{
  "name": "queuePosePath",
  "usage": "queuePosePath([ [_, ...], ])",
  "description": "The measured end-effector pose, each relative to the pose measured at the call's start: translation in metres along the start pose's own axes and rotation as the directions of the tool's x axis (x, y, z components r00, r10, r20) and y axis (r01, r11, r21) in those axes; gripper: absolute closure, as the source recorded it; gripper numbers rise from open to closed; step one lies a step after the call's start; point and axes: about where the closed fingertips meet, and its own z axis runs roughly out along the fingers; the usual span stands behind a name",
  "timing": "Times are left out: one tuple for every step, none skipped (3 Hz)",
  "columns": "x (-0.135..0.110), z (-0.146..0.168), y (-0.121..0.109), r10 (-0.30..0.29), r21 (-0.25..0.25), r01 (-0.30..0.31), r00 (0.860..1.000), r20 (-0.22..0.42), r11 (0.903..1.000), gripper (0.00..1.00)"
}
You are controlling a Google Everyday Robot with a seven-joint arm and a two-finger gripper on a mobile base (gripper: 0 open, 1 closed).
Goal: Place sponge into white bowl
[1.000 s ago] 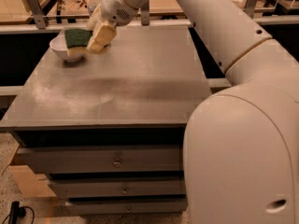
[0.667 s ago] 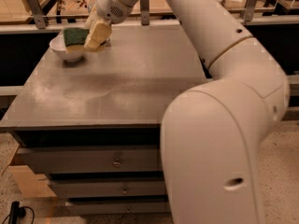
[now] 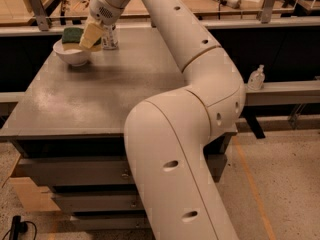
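Sponge (image 3: 72, 34) is seen directly beside the end effector (image 3: 91, 35), on the side away from the arm (image 3: 165, 14), with its dark green scouring face turned upward and a strip of pale foam showing beneath. It lies at the mouth of the white bowl (image 3: 73, 55), which sits just below the end effector on the counter (image 3: 125, 84). Whether the sponge rests on the rim or hangs slightly above it cannot be told. The end effector is clamped on the sponge, and the yellowish pad covers the sponge's nearer end.

The step in hand is judged to be the release into the bowl. It would be done well if the sponge were centred over the bowl's opening before the grip is eased, lowered until its foam underside is low inside the rim, and let go without a sideways drag. The bowl is light and could be tipped or pushed by such a drag. A straight upward retreat would be safest, because a clear bottle (image 3: 110, 38) stands just behind the end effector.

The sponge's long axis is judged to run roughly across the bowl's mouth, from the end effector outward toward the counter's far left corner. The sponge is close to level or slightly tilted.
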Motion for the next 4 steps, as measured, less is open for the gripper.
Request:
queuePosePath([
  [-0.0246,-0.0049,-0.017,0.045,0.067,-0.052,0.994,0.095,0.9964,1.0],
  [-0.0282,-0.0025,-0.0201,0.045,0.078,-0.054,0.993,0.107,0.9955,1.0],
  [-0.0268,-0.0016,-0.0224,0.087,0.091,-0.097,0.99,0.109,0.9912,1.0],
  [-0.027,-0.0052,-0.0266,0.151,0.131,-0.172,0.976,0.157,0.9763,1.0],
])
